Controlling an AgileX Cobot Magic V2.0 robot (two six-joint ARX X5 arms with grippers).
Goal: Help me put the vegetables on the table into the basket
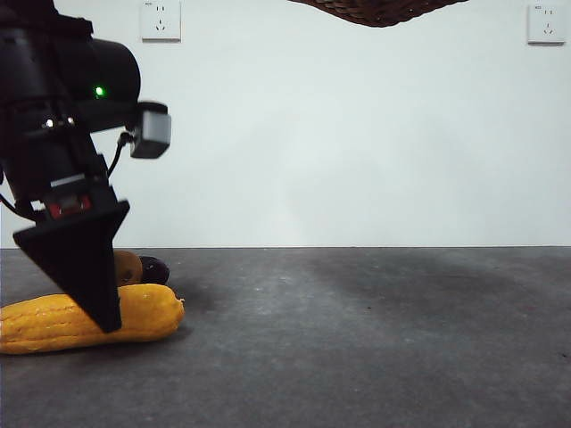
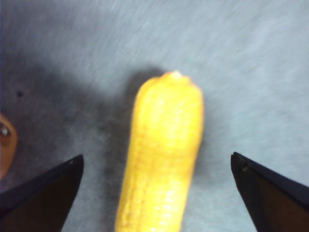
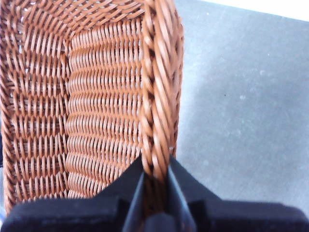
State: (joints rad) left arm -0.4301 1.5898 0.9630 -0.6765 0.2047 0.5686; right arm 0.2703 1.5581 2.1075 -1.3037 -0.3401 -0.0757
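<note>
A yellow corn cob (image 1: 89, 321), a brown-orange potato (image 1: 128, 266) and a dark purple eggplant (image 1: 155, 269) are seen on a mottled grey table (image 1: 375, 339); reddish-brown weave is shown by the basket (image 3: 96, 106)

White wall (image 1: 357, 143), 2 power sockets (image 1: 161, 20)

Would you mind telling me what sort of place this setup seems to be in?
Probably an indoor lab or test room: a plain white wall with power sockets, and a bare grey table holding only a corn cob and other vegetables beneath a robot arm.
</note>
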